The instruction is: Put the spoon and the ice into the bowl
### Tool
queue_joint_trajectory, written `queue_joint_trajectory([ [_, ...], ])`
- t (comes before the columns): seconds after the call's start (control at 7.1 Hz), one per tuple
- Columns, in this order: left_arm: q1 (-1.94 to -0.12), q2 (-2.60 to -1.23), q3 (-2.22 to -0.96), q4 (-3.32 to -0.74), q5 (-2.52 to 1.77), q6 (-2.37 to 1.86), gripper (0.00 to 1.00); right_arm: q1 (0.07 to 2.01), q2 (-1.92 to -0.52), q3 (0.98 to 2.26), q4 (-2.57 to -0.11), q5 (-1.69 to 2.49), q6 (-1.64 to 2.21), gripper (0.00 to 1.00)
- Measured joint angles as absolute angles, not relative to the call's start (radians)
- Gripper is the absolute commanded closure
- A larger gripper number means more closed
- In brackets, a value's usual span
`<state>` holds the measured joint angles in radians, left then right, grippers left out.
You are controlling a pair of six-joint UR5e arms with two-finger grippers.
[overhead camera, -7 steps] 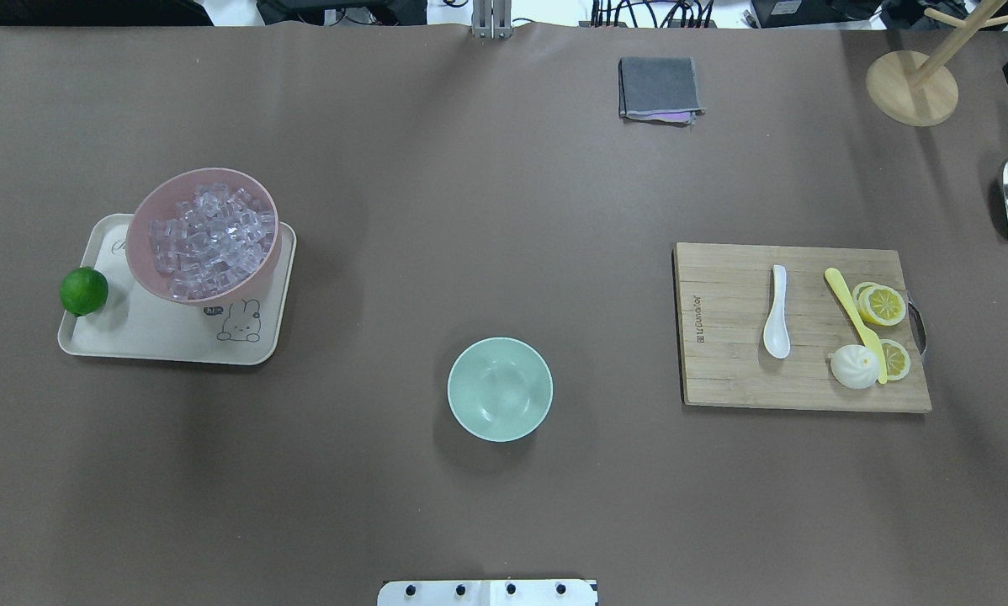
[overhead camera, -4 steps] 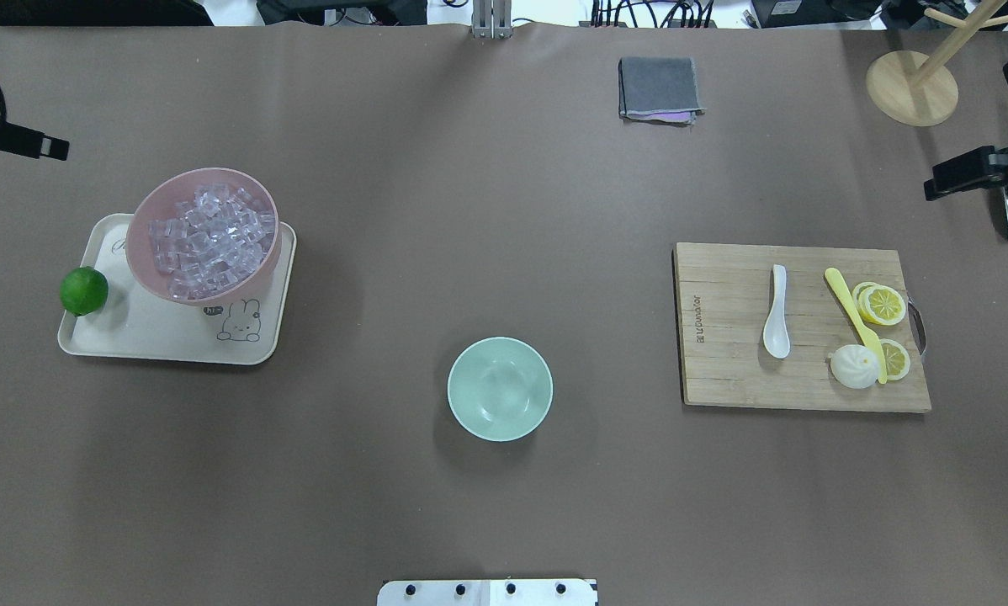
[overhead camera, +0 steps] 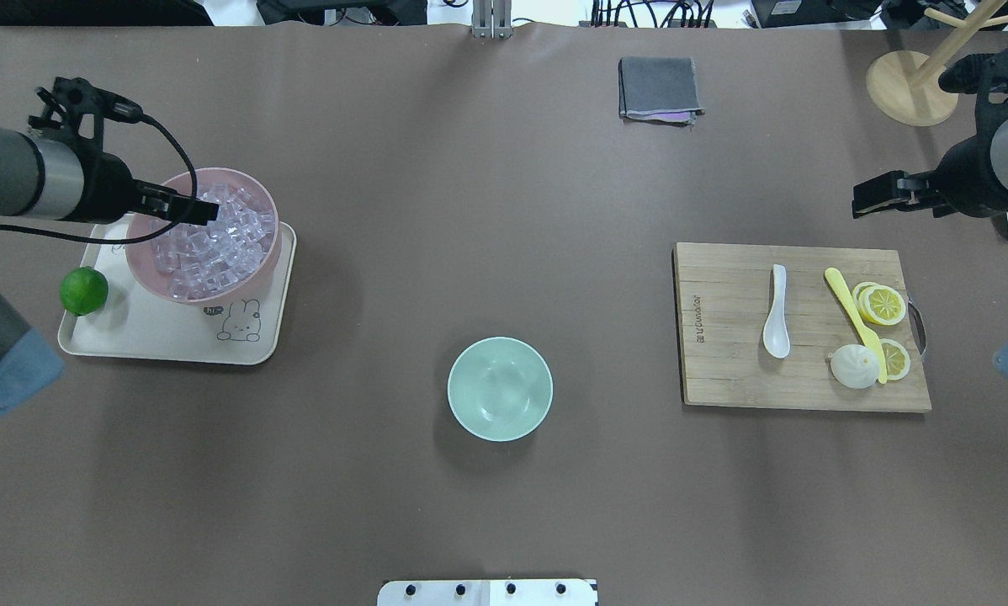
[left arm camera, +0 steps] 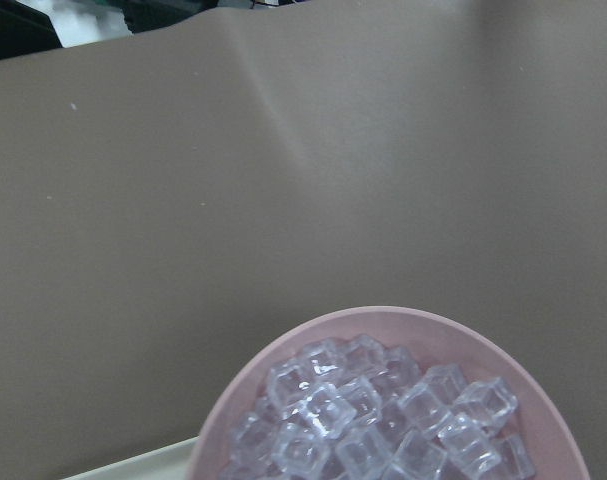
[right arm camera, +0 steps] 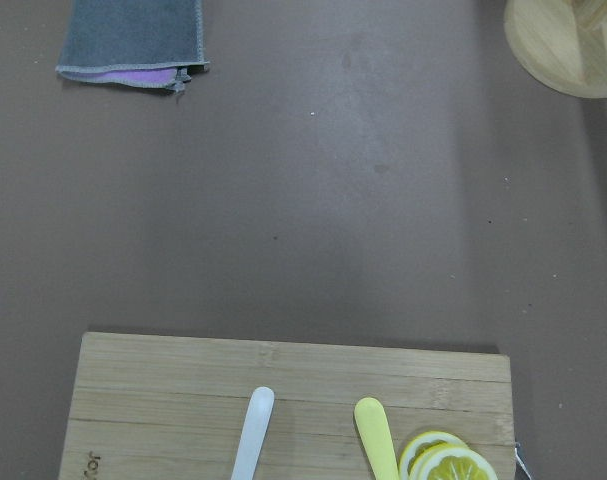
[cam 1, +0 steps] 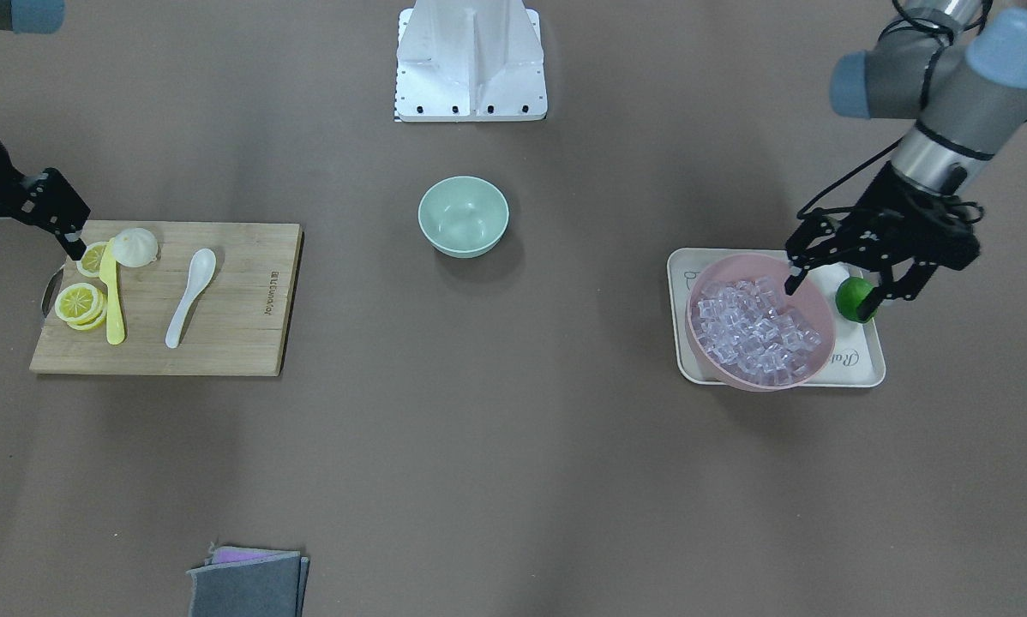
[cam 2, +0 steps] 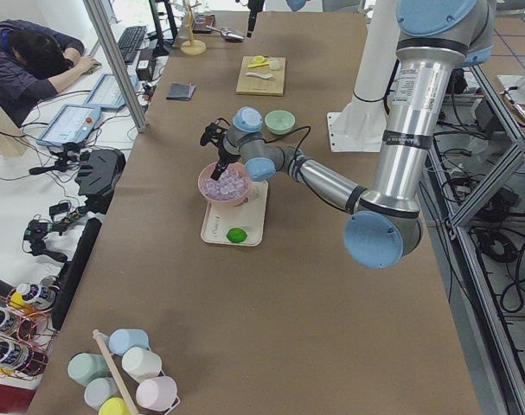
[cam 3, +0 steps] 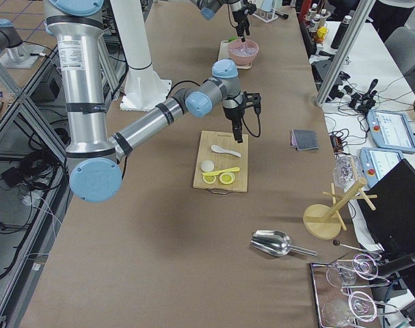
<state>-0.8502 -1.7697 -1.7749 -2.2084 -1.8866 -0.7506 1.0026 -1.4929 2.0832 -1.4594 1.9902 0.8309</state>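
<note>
From the front, the bowl point(cam 1: 463, 216) stands at mid-surface with nothing in it. The spoon point(cam 1: 190, 296) lies on the board point(cam 1: 239, 338), just beside the knife point(cam 1: 112, 300). The right fingers point(cam 1: 66, 224) are spread and grasp nothing. They hover at the board's lemon end, with the knife between them and the spoon. The ice point(cam 1: 758, 330) is heaped in the pink bowl point(cam 1: 691, 321) on the tray point(cam 1: 856, 374). The left fingers point(cam 1: 796, 270) hang released and apart above it, one tip over the cubes by the rim, the other over the lime point(cam 1: 849, 296).

From overhead, the left fingers show edge-on over the heap. The right ones are past the board's far edge, and the spoon lies well nearer the robot.

The left wrist view has cubes low in frame, inside the pink rim.

The right wrist view shows the spoon's handle at the bottom edge, left of the knife's handle.
</note>
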Motion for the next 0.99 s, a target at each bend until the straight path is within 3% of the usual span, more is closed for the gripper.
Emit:
queue_joint_trajectory([
  [0.14, -0.824, -1.786, -1.761, -2.207, -1.863, -0.773, 0.25, 0.999, -1.492, 2.083, -1.456, 1.987, 0.834, 0.0],
  [0.99, -0.785, -1.811, -1.711, -2.206, -1.821, -0.783, 0.29, 0.993, -1.491, 2.083, -1.453, 1.985, 0.836, 0.0],
])
